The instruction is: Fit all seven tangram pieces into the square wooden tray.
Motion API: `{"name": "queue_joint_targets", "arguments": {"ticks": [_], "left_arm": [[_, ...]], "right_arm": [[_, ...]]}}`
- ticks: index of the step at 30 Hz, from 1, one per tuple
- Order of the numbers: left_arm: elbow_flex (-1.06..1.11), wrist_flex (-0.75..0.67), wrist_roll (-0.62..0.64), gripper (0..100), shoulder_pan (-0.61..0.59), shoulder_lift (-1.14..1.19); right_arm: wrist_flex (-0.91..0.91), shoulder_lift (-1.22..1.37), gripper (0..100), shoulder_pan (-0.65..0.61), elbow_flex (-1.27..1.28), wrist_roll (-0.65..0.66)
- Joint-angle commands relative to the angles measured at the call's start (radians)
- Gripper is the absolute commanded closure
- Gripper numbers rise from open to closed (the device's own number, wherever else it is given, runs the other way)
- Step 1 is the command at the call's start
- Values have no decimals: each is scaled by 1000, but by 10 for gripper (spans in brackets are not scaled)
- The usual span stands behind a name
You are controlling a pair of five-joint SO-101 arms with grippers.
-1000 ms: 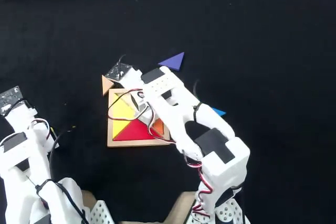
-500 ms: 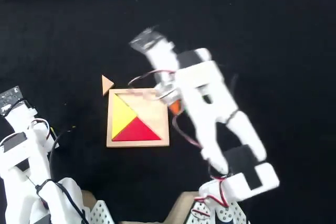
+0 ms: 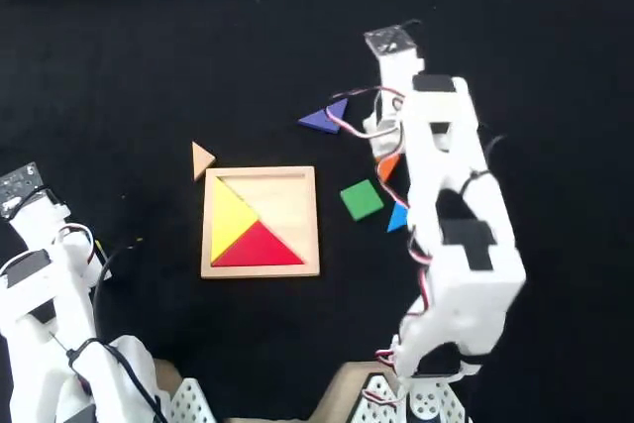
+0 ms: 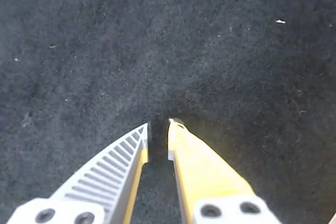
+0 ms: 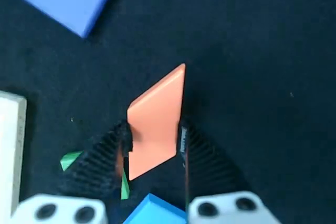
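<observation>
High view: the right gripper is out over the black cloth with the orange parallelogram in it. The green square and blue triangle lie just behind the gripper, back toward its wrist. The purple triangle lies ahead of it and off to one side. The wooden tray sits farther off, beyond the green square, with a yellow triangle and a red triangle seated in it. A tan triangle lies just past the tray's far corner.

Left wrist view: our left gripper hangs over bare cloth, its jaws drawn almost together with nothing between them.

Right wrist view: the right gripper is clamped across the parallelogram's narrow width. The piece's long axis runs out along the fingers, leaning slightly, with its acute tip ahead of the fingertips. We judge the pads grip only the rear part, on its long sides. The piece could therefore swivel or slip out during the carry, and a low pass back might nudge the green square.
</observation>
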Motion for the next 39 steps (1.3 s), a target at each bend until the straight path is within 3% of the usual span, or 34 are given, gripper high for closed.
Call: {"name": "queue_joint_targets", "arguments": {"ticks": [1,7,19,39], "left_arm": [[-2,-12,-6,922,10,-18],[-2,-12,-6,921,10,-18],[-2,-12,-6,921,10,-18],[-2,-12,-6,921,10,-18]], "right_arm": [[72,77,976,6,-174,-14],[161,197,810,6,-326,-34],[189,134,835,-68,-300,0],[137,231,835,-6,-306,40]]}}
